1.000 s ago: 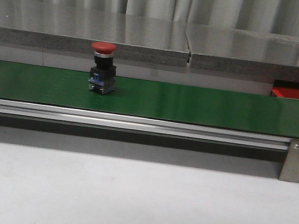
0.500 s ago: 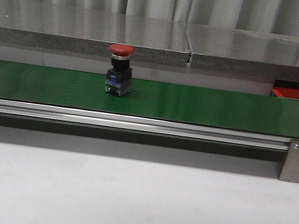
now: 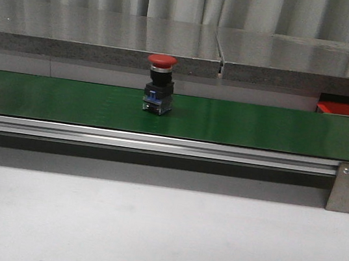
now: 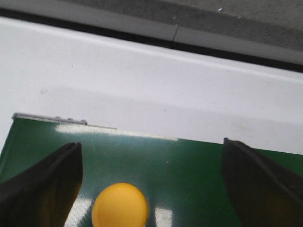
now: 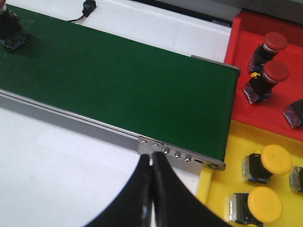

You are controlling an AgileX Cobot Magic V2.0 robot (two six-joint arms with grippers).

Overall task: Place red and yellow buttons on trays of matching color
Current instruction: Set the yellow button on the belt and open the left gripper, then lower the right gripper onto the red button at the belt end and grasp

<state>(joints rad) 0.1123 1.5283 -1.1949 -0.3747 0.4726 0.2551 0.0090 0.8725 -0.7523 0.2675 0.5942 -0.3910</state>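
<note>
Red button [image 3: 159, 84] riding upright on the green belt [image 3: 254, 126], both arms off it

In the front view the red button stands near the middle of the belt, touching nothing else. Left wrist view: left end effector [image 4: 150, 182] has its fingers [image 4: 45, 187] wide apart over the belt, with a yellow button cap [image 4: 120, 206] sitting between them, not touched by either one. Right wrist view: right end effector [image 5: 151, 189] has its fingers pressed together on nothing, hanging over the white table [image 5: 57, 161] just beside the belt's metal end bracket [image 5: 182, 157]. Past that belt end sits the red tray [image 5: 239, 35] with red buttons [image 5: 270, 71] standing upright, and next to it the yellow tray [image 5: 218, 189] with yellow buttons [image 5: 265, 163] standing in it.
</note>
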